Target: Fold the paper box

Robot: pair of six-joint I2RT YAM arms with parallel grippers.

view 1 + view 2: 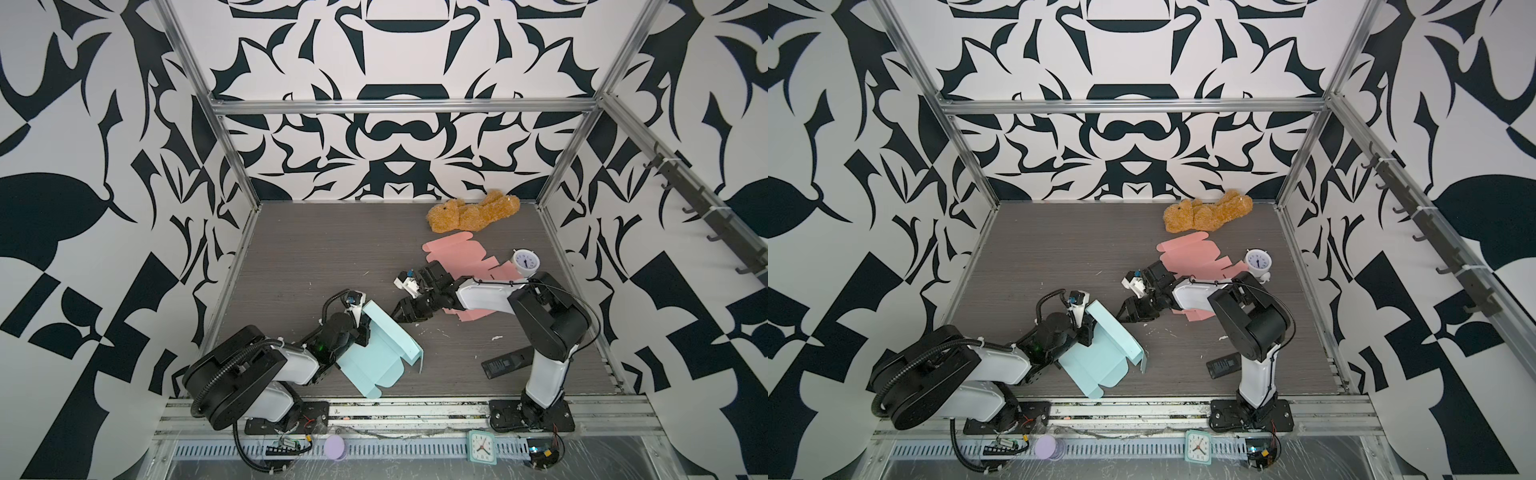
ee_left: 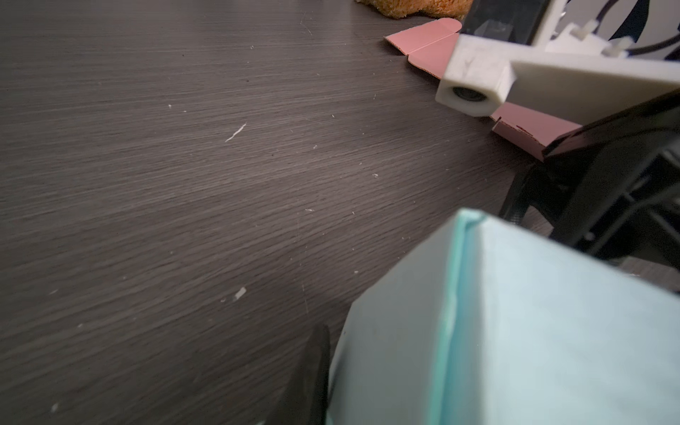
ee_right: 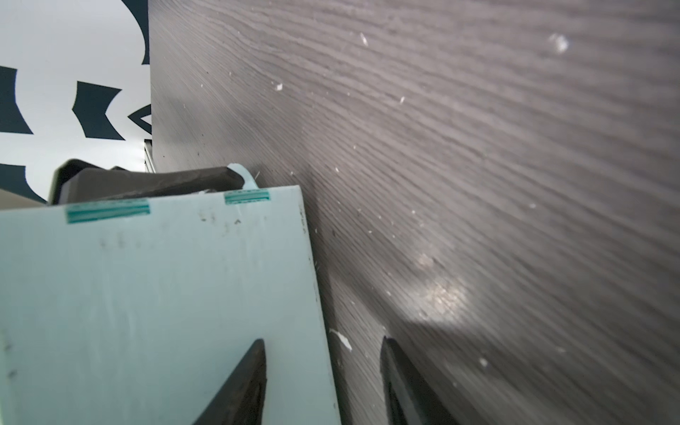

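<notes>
In both top views the blue paper box [image 1: 376, 359] sits at the front left of the table [image 1: 311, 257], half made: its base lies flat and one long wall stands raised. The left gripper [image 1: 362, 328] is tucked in behind that wall, likely bracing it upright, and its fingertips are hidden there. The right gripper [image 1: 400, 316] reaches across the middle to the wall's outer side, just beside its middle. A pink sheet [image 1: 453, 253] lies flat beneath the right arm.

Over to the left wrist view: the box's folded corner fills the near frame, with one dark finger [image 2: 312, 382] showing beside it. Whether the left fingers pinch the card cannot be told.

Now the right wrist view: two fingers [image 3: 246, 379] stand partly spread, one over the blue panel, one over bare table, with the panel's edge between them. Nothing is clamped; it looks lined up to take that edge for the next fold.
</notes>
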